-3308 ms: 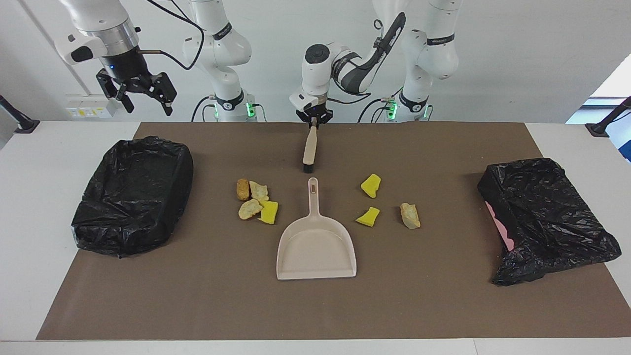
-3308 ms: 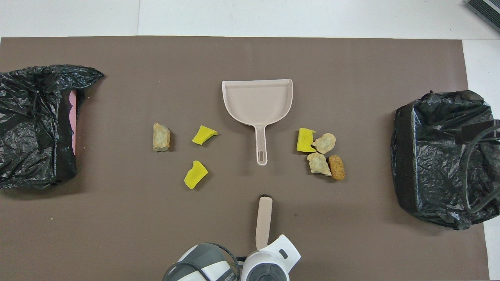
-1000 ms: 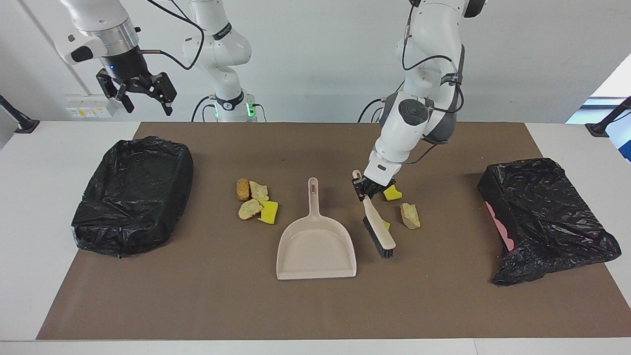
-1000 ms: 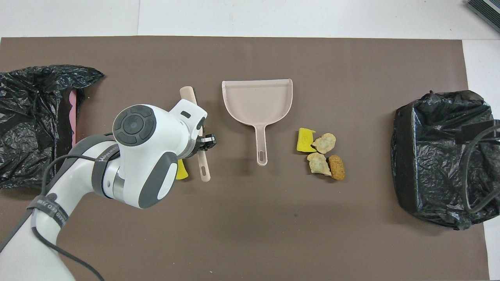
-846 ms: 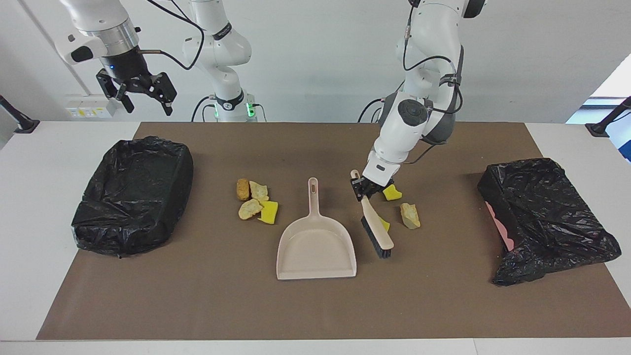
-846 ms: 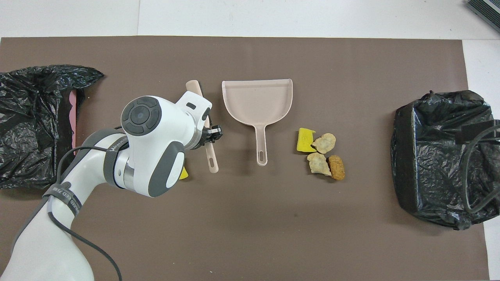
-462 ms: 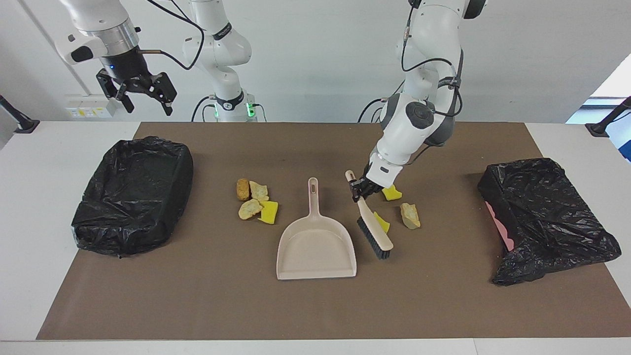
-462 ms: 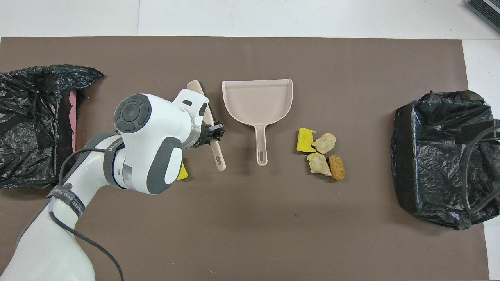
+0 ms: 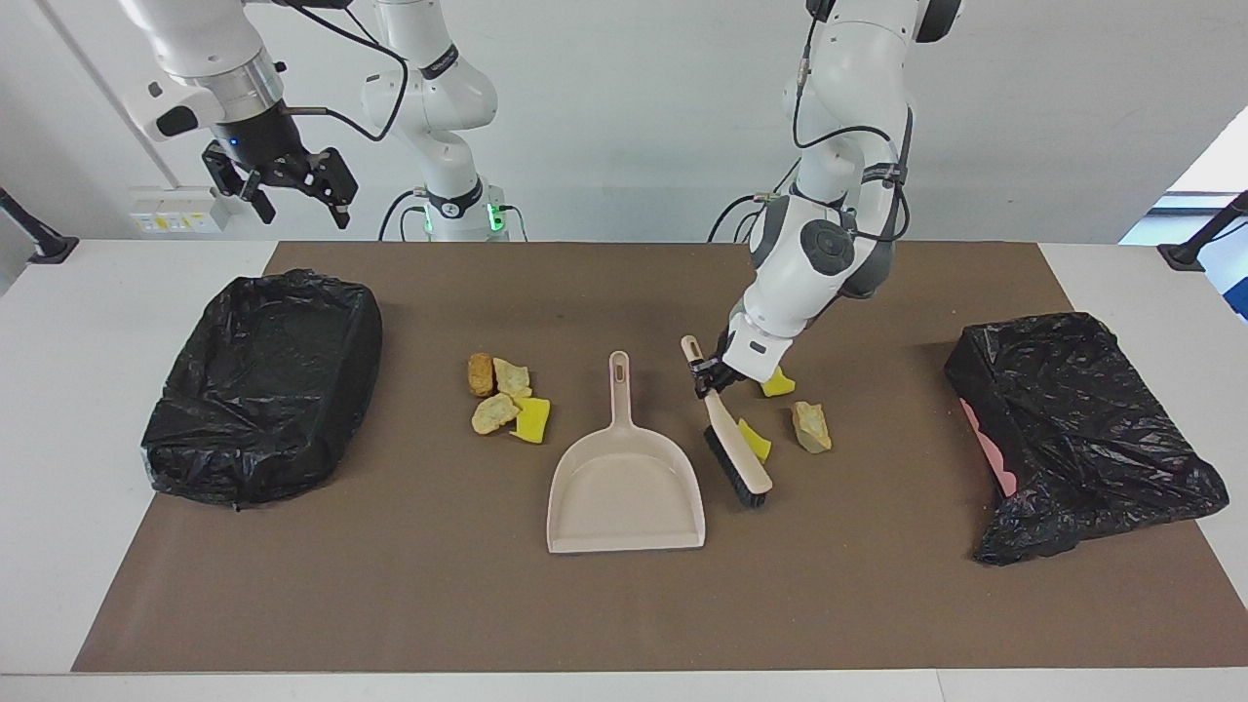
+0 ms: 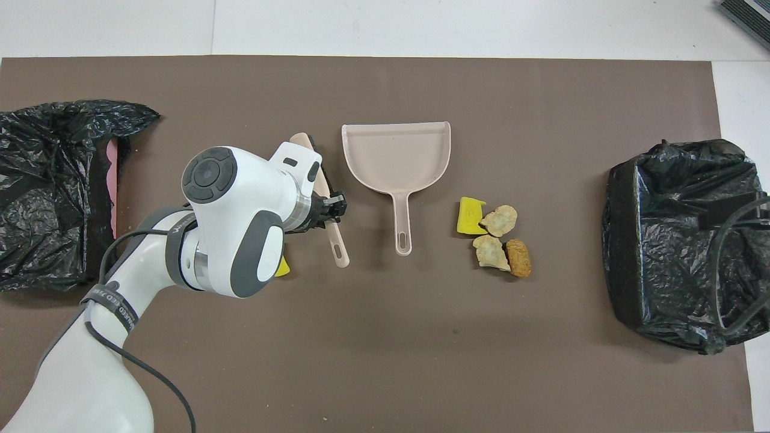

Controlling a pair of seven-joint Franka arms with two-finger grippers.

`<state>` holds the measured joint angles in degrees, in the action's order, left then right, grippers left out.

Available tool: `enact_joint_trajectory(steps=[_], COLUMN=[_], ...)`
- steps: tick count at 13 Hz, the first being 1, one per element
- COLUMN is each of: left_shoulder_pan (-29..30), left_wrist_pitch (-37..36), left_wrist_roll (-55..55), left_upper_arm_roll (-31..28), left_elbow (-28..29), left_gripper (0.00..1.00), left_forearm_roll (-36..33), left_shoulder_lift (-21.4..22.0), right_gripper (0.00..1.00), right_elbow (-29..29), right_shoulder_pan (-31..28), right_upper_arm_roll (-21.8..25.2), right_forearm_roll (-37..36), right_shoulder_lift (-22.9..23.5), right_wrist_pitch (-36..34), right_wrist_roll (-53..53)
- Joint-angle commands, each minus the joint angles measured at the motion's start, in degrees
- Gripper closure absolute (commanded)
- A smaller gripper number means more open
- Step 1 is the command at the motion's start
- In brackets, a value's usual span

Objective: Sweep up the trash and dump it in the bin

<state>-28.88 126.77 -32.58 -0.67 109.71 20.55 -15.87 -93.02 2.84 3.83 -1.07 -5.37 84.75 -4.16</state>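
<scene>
My left gripper (image 9: pixel 710 375) is shut on the handle of a beige brush (image 9: pixel 738 453) whose bristles rest on the mat beside the beige dustpan (image 9: pixel 624 487). A yellow wedge (image 9: pixel 754 439) touches the brush. Another yellow wedge (image 9: pixel 777 383) and a tan lump (image 9: pixel 811 427) lie close by. Several more trash chunks (image 9: pixel 507 400) lie beside the dustpan's handle toward the right arm's end. In the overhead view the left gripper (image 10: pixel 329 211) and its arm hide most of the nearby trash; the brush handle (image 10: pixel 338 246), dustpan (image 10: pixel 397 156) and chunk cluster (image 10: pixel 493 234) show. My right gripper (image 9: pixel 288 185) waits open, high up.
A bin lined with a black bag (image 9: pixel 263 385) stands at the right arm's end, also in the overhead view (image 10: pixel 680 240). A pink bin under a black bag (image 9: pixel 1072 429) stands at the left arm's end, also overhead (image 10: pixel 54 186). A brown mat (image 9: pixel 624 604) covers the table.
My left arm carried the brush from the robots' edge to the three chunks and has slid it toward the dustpan. My right gripper shifted slightly.
</scene>
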Motion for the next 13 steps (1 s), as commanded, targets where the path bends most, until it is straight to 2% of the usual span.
enact_joint_trajectory(steps=[1,4,7,13], left_shoulder_pan=[0.7,1.0,2.2,2.9], left_wrist_pitch=[-5.5,-13.7,-19.2,-20.0], left_wrist_roll=[0.6,0.5,0.5,0.3], left_upper_arm_roll=[0.0,-0.3,-0.6,-2.9], left_elbow=[0.9,0.9,0.9,-0.8], left_gripper=[1.00,1.00,1.00,1.00], left_forearm_roll=[1.2,0.3,-2.3,-4.5], left_shoulder_lift=[2.0,3.0,4.2,8.2], right_gripper=[0.00,0.00,0.00,0.00], right_elbow=[-4.9,-6.5,-5.9,-5.7], right_shoulder_pan=[2.3,4.4,10.5,21.2], right_upper_arm_roll=[-0.9,-0.9,-1.0,-1.0], right_forearm_roll=[0.7,2.9,2.9,3.1], right_shoulder_lift=[-0.5,2.4,8.1,18.5], right_wrist_pitch=[5.3,11.5,16.7,27.8], right_wrist_roll=[-4.3,-6.1,-13.9,-24.3])
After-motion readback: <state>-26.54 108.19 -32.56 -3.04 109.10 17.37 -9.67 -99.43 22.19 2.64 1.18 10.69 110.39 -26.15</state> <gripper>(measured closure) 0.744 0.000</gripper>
